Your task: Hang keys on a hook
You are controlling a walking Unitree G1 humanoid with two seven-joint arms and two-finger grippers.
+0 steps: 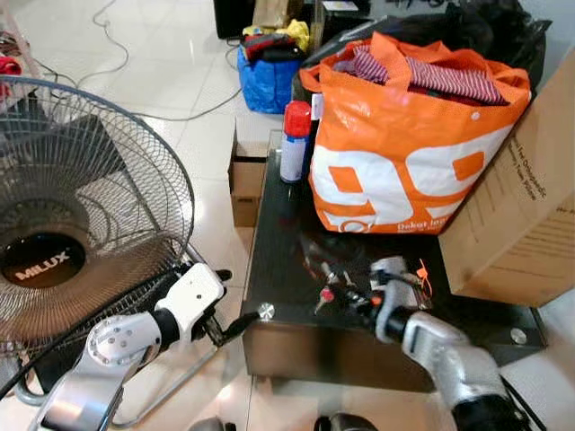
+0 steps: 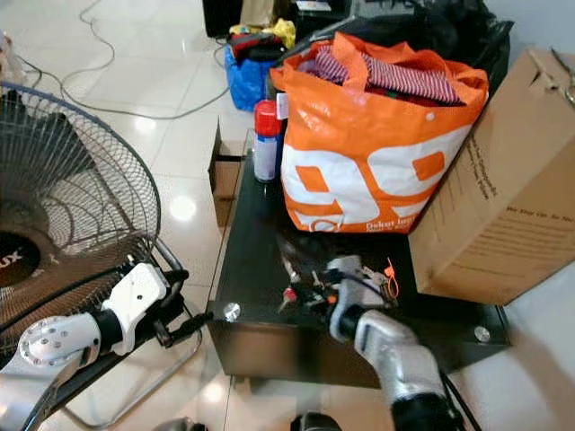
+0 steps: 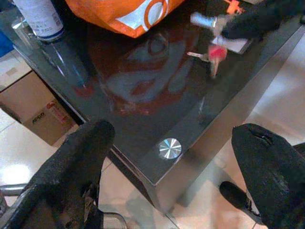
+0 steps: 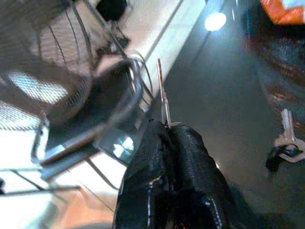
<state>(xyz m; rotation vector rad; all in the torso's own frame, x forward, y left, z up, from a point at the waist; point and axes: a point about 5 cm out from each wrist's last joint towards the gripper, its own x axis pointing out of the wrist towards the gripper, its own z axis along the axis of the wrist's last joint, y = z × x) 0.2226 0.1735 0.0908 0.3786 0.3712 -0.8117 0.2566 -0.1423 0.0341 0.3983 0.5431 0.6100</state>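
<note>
A bunch of keys (image 1: 327, 291) with a red-headed key hangs just over the black glass table (image 1: 278, 215) near its front edge. My right gripper (image 1: 357, 298) is shut on it; in the right wrist view the fingers (image 4: 169, 157) pinch a thin metal key blade (image 4: 164, 100), and another key (image 4: 287, 137) lies on the glass beyond. My left gripper (image 1: 232, 327) is open, raised near the table's front left corner. In the left wrist view its fingers (image 3: 78, 162) stand wide apart with the red key (image 3: 215, 51) ahead.
A full orange shopping bag (image 1: 404, 153) and a red-capped spray can (image 1: 295, 142) stand at the back of the table. A big cardboard box (image 1: 521, 215) leans at the right. A floor fan (image 1: 72, 224) is close on the left, and a small carton (image 1: 244, 180) is beside the table.
</note>
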